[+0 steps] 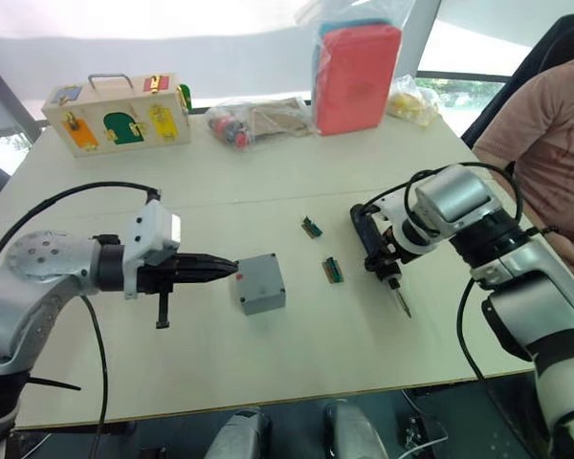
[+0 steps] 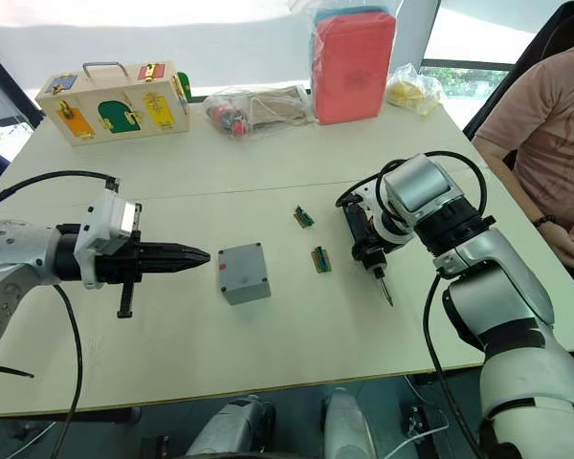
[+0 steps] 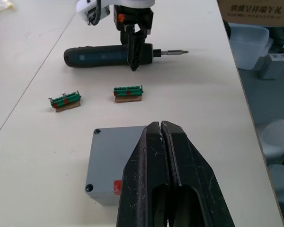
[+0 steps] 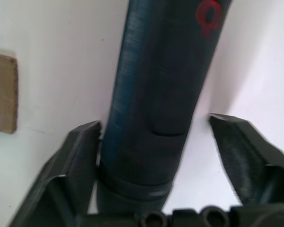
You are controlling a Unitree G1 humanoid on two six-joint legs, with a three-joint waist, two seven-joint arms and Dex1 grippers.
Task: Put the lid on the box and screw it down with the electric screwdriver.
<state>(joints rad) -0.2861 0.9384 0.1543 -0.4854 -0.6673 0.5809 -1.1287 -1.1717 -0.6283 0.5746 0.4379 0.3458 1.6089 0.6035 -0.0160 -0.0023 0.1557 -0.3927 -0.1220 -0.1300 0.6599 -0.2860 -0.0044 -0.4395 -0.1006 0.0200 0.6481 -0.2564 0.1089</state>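
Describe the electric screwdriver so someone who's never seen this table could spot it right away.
On the pale table, look at the robot's right side, where its right hand straddles a dark blue-black cylinder: the electric screwdriver. Unlike the two small green connectors nearby, it is long, pen-shaped and ends in a thin metal bit.

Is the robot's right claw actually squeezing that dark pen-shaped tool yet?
Not squeezing. In the right wrist view the right gripper is open around the electric screwdriver: one finger sits against it, the other stands clear with table showing between.
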